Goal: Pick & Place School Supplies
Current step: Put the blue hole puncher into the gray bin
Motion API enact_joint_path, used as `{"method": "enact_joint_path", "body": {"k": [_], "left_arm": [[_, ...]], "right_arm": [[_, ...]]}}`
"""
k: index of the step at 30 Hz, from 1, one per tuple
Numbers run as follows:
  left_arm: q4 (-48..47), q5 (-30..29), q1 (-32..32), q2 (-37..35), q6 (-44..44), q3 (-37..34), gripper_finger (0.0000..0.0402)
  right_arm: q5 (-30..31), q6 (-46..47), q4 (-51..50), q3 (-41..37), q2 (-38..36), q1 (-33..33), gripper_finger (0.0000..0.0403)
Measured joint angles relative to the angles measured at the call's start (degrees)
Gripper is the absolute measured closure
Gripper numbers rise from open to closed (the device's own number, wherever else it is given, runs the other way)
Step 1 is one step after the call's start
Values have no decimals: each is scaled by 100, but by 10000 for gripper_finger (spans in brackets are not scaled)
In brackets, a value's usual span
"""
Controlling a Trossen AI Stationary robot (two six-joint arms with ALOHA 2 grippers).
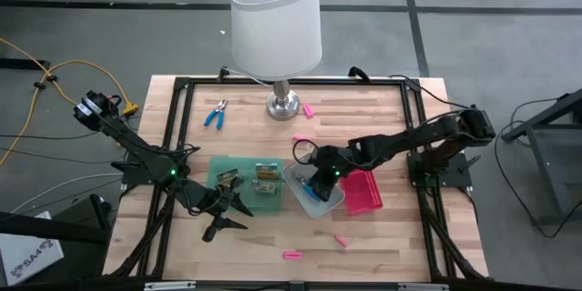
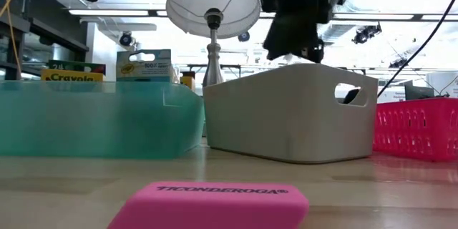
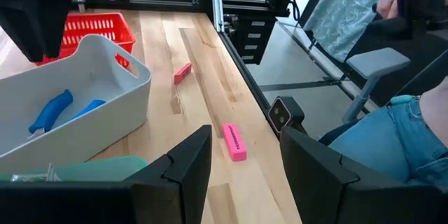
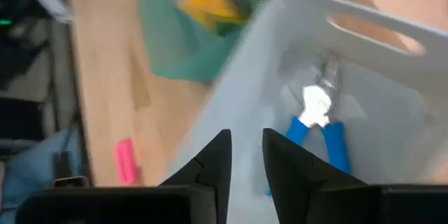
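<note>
My right tool [image 4: 243, 155] hovers above the grey tray [image 1: 300, 180], fingers narrowly apart, empty; pliers [image 4: 318, 134] inside; risk I clip the tray wall pulling out

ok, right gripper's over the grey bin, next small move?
Probably lift the right gripper straight up out of the grey bin: nothing sits between its fingers and the blue-handled pliers already lie inside. Another pair waits near the lamp.

Teal-green tray [image 1: 238, 185] holding yellow-and-green Crayola packs [image 2: 71, 76], pale grey bin [image 2: 290, 111] with blue-handled pliers [image 4: 318, 136] in it — plus a hot-pink basket [image 1: 362, 192], pink Ticonderoga eraser [image 2: 215, 204], white lampshade [image 1: 275, 20].
</note>
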Motion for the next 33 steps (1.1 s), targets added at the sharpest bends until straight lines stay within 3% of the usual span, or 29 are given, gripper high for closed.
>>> {"method": "enact_joint_path", "body": {"k": [15,26,33], "left_arm": [[-76,-479,438,-8,-18,-1,236],[-992,-482,1394,-605,66,1,236],[-2130,-479,2134,-1077,-204,3,236]], "right_arm": [[-711,-657,700,-6,-107,2,330],[-923,-1700,1084,-8,-182,-13,330],[-822,-2283,1224,-2,-355,-35,330]]}}
